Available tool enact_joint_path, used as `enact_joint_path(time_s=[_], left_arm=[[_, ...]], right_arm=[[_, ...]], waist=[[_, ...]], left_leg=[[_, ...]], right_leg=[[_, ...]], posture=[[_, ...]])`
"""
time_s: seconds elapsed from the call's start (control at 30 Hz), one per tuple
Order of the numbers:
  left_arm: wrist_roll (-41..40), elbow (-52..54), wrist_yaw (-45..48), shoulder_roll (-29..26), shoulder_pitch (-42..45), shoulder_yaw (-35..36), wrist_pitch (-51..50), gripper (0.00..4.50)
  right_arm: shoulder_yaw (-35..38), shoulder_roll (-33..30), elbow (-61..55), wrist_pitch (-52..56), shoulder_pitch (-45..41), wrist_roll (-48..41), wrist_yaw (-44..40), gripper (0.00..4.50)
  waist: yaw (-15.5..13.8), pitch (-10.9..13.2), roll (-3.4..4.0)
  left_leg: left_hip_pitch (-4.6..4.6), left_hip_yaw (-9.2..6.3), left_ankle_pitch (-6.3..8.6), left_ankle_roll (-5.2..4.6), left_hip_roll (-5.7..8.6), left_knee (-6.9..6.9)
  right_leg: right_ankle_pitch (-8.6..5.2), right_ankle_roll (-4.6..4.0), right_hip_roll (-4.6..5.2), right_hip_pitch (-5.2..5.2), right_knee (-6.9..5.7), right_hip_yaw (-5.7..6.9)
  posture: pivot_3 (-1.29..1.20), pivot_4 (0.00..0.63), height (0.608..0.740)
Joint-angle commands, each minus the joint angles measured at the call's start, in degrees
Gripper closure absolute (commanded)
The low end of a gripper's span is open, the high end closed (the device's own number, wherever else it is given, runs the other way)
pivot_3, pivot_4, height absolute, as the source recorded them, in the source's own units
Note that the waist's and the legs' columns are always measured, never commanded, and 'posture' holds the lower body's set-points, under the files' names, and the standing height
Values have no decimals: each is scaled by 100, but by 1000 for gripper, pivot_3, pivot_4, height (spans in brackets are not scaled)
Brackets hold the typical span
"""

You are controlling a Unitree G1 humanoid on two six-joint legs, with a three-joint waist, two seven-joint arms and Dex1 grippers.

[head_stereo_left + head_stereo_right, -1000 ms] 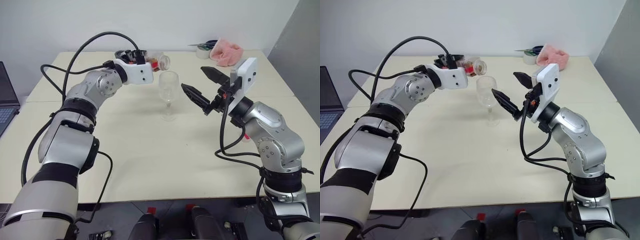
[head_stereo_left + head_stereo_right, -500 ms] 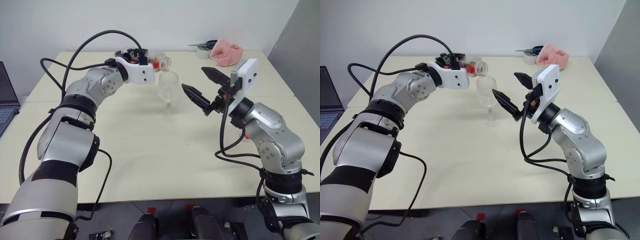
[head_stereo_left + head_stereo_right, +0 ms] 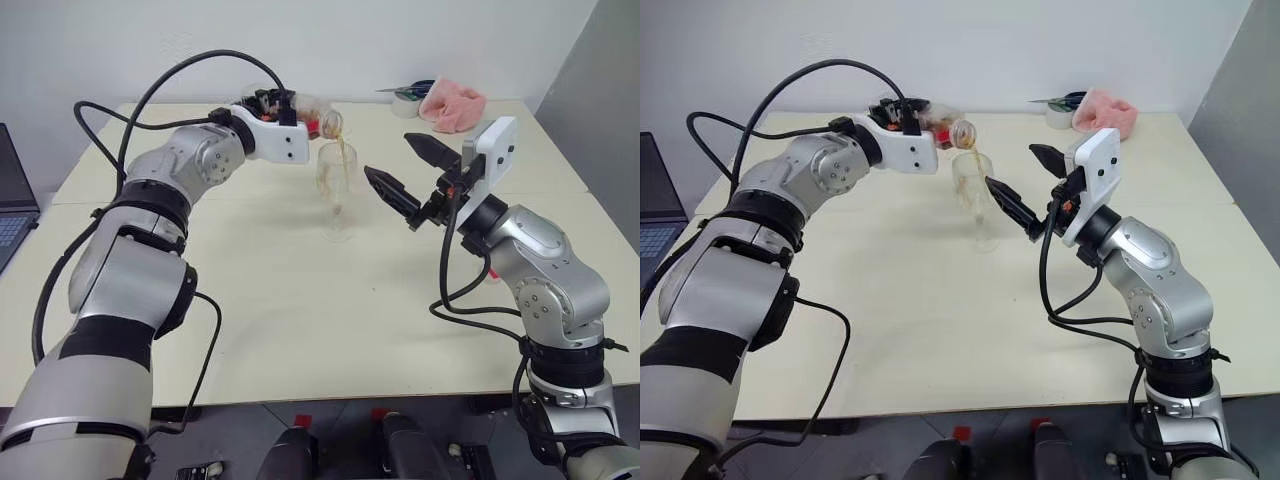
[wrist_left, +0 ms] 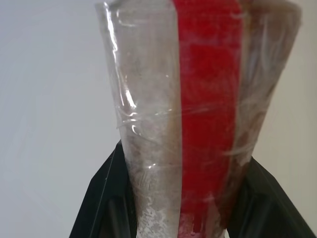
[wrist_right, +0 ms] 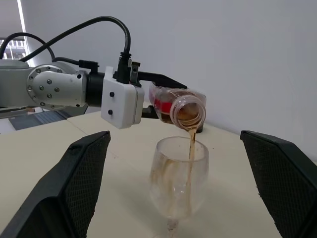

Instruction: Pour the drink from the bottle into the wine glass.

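My left gripper [image 3: 297,106] is shut on the bottle [image 3: 318,118], a clear bottle with a red label strip [image 4: 208,109], held tipped on its side. Its open mouth [image 5: 188,112] hangs just above the rim of the wine glass [image 3: 337,178], which stands upright at mid-table. A thin amber stream of the drink [image 5: 192,141] runs from the mouth into the bowl, and liquid streaks the glass wall. My right gripper [image 3: 386,156] hovers open just to the right of the glass, holding nothing.
A pink cloth [image 3: 452,105] and a roll of tape [image 3: 407,103] lie at the table's far right corner. A laptop [image 3: 14,200] sits off the left edge. Bare tabletop [image 3: 300,300] spreads in front of the glass.
My left wrist has rolled and lifted slightly, tipping the bottle's mouth down over the glass. The drink now pours into the glass, which was empty before. The right arm has not moved.
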State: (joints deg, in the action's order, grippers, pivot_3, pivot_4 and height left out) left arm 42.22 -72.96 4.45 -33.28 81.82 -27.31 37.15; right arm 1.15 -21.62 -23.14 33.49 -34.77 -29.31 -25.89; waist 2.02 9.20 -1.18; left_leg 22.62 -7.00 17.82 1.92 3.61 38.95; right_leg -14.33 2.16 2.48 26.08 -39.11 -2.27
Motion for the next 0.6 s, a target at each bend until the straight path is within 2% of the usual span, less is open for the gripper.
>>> enact_joint_path(time_s=[0.03,0.6], left_arm=[[18,25,-124,-111,293,-11,23,2791],[100,-33,-150,-108,439,-116,9,2791]], right_arm=[[150,26,-205,-102,-14,-53,43,0],[160,76,-168,-155,28,-42,103,0]], waist=[[1,0,0],[37,0,0]], left_leg=[[0,0,0,0,0,0],[0,0,0,0,0,1]], right_leg=[[0,0,0,0,0,0],[0,0,0,0,-2,0]], posture=[[0,150,740],[0,150,740]])
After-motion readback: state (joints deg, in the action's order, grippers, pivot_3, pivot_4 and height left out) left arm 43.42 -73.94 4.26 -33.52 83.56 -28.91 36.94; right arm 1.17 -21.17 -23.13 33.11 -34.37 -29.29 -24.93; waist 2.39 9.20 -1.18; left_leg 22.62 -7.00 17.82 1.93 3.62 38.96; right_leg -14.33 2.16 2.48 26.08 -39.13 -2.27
